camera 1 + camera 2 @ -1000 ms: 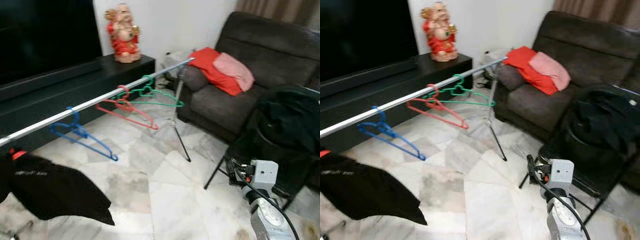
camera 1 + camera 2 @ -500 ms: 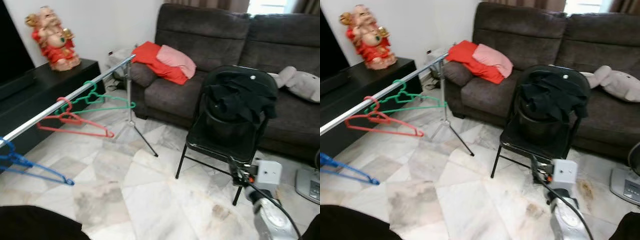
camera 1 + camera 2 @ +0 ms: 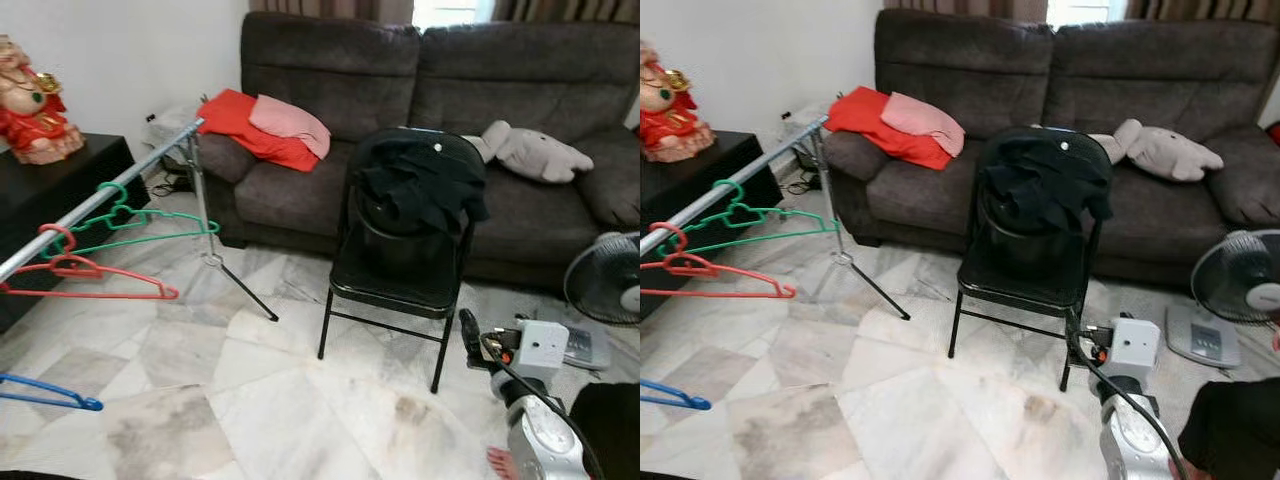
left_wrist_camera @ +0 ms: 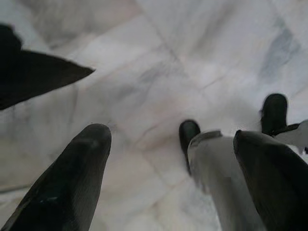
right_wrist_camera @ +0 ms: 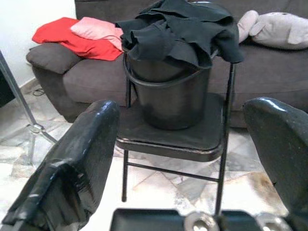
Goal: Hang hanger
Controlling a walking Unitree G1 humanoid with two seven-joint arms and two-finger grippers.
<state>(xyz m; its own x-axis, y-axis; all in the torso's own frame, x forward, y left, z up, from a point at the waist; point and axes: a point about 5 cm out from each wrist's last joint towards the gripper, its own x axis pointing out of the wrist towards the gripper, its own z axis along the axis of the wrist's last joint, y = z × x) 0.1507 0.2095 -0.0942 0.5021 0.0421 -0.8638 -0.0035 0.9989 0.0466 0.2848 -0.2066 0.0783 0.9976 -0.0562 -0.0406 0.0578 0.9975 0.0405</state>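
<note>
Hangers (image 3: 130, 215) on rail (image 3: 95, 205); chair (image 3: 400, 280) beside.

Green hanger (image 3: 135, 218), red hanger (image 3: 85, 278), blue hanger (image 3: 45, 392); black chair (image 3: 400, 280), grey sofa (image 3: 540, 90).

Green hanger (image 3: 130, 215), red hanger (image 3: 85, 280) and blue hanger (image 3: 45, 392) hang on the rail (image 3: 110, 195).

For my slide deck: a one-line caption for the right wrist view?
Open right gripper faces a black bucket draped with black clothes on a folding chair.
</note>
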